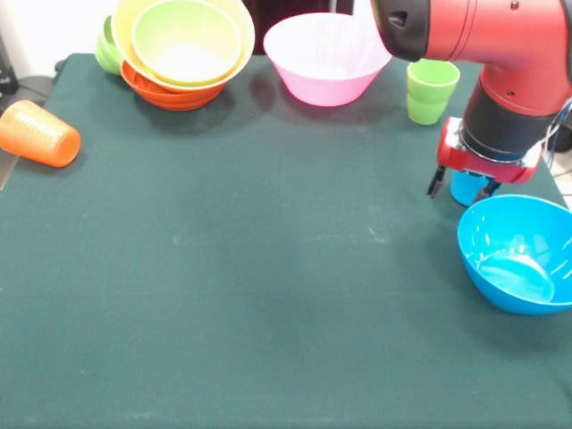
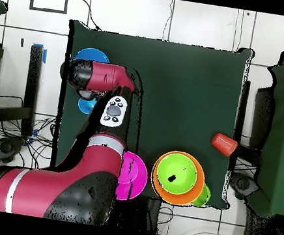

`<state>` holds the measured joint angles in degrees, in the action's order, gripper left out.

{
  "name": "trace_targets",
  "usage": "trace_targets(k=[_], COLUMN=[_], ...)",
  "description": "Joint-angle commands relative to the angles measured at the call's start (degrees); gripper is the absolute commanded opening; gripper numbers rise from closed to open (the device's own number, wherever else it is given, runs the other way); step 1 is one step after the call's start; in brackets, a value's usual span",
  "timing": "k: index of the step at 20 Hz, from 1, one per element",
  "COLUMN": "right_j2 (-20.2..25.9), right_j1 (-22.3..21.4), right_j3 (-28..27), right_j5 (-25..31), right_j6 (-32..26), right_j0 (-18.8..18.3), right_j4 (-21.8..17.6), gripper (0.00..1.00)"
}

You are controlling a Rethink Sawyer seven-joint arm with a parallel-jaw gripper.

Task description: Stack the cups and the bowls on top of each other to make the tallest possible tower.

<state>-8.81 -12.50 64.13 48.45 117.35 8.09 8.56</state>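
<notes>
Fingers [image 1: 436, 183] in front of light blue cup [image 1: 465, 188], apparently not clamping yet. Remaining scattered: orange cup [image 1: 38, 133], pink bowl [image 1: 326, 58], blue bowl [image 1: 518, 253]; nested bowls [image 1: 183, 49] only starting tower.

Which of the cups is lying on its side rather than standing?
The orange cup, alone near the table's edge, lies tipped on its side. The lime green cup beside the pink bowl stands upright, and the light blue cup is mostly hidden behind the gripper.
</notes>
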Motion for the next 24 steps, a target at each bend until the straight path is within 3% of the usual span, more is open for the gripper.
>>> trace_targets(k=[1, 11, 19, 24], right_j2=[2.88, 3.10, 1.61, 1.00], right_j1=[-0.24, 0.22, -0.33, -1.01], right_j3=[-0.50, 0.46, -4.21, -2.80], right_j5=[2.98, 0.18, 10.16, 9.02], right_j6=[9.20, 8.57, 10.37, 11.78], right_j0=[0.26, -0.01, 0.99, 1.54], right_j4=[1.20, 1.55, 2.12, 2.69], gripper=[1.00, 1.00, 1.00, 1.00])
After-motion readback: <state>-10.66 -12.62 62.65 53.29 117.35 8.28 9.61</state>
